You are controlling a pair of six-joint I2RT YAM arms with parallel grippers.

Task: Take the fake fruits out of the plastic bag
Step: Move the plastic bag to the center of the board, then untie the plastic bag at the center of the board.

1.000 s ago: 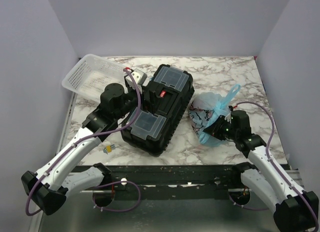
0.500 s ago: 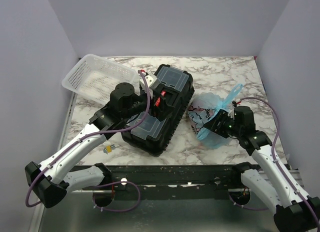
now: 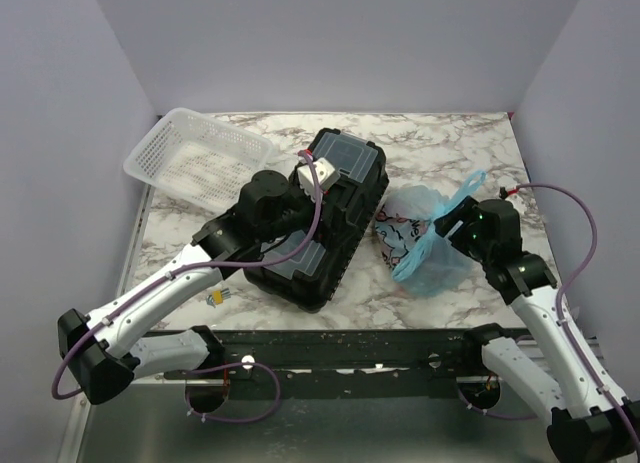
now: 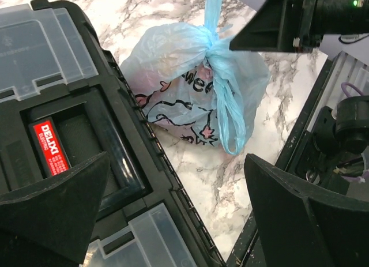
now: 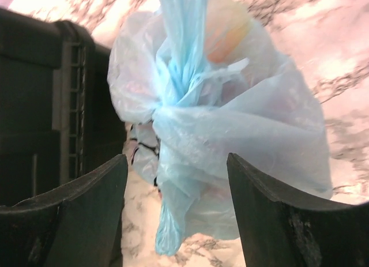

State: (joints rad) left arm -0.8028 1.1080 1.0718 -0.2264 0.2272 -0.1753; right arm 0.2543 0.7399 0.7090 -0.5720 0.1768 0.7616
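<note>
The light-blue plastic bag (image 3: 425,245) lies on the marble table right of the toolbox, its top twisted shut. An orange-yellow fake fruit (image 5: 228,25) shows faintly through the film; the other fruits are hidden inside. My right gripper (image 3: 452,226) hovers at the bag's right side, open. In the right wrist view its fingers straddle the bag's knotted tail (image 5: 173,221) without pinching it. My left gripper (image 4: 176,157) is open over the toolbox and points toward the bag (image 4: 190,88), a short way from it.
A black toolbox (image 3: 320,218) with clear lid compartments lies diagonally at the centre, under my left arm. A white mesh basket (image 3: 195,158) leans at the back left. A tiny yellow-blue item (image 3: 216,297) lies near the front edge. Walls enclose three sides.
My right gripper has opened and let go of the bag, drawing back up and to the right. My left arm has swung right across the toolbox toward the bag.
</note>
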